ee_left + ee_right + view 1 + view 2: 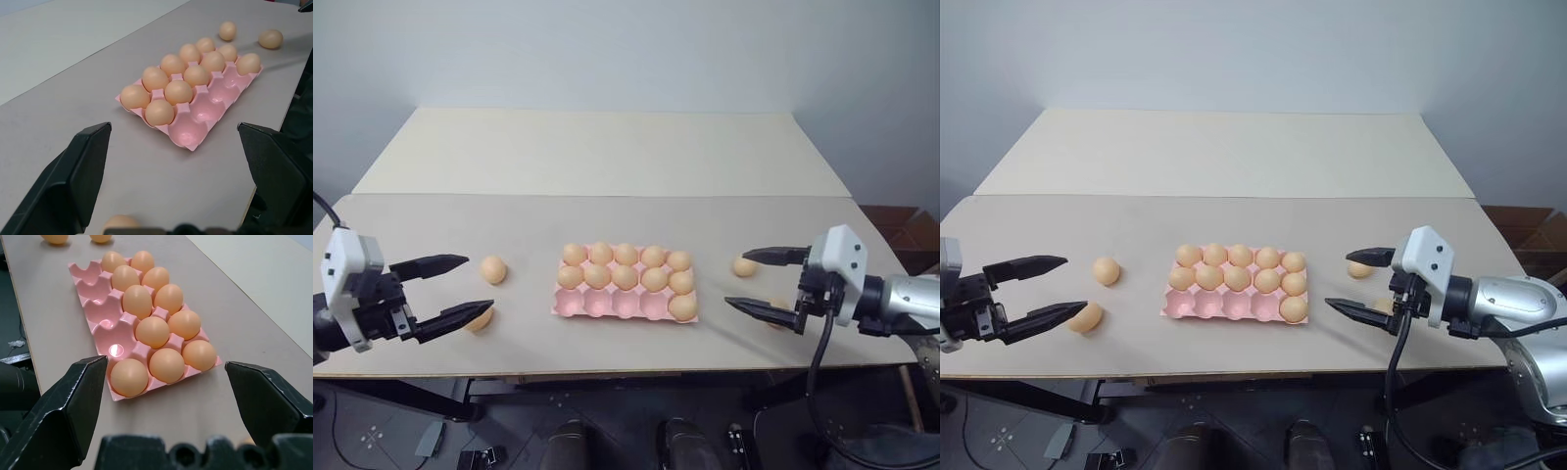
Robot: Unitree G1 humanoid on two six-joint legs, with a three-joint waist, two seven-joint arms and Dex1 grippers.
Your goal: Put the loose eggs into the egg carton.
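Note:
The pale-pink egg carton (pixel 598 305) lies at the middle of the near table. Its back and middle rows are full of tan eggs, and one more sits at the right end of the front row (pixel 683 305); the other front cups are bare. Two loose eggs lie left of it, one (pixel 493 269) free and one (pixel 481 319) partly behind the lower finger of my left gripper (pixel 480 284). That gripper hovers open and empty. Right of the carton lie one loose egg (pixel 744 265) and another (pixel 779 305), half hidden behind my open, empty right gripper (pixel 735 278).
The near table's front edge (pixel 626 372) runs just below both grippers. A second, paler table (pixel 607 147) adjoins at the back, against a grey wall. Brown cardboard (pixel 904 231) stands past the right end.

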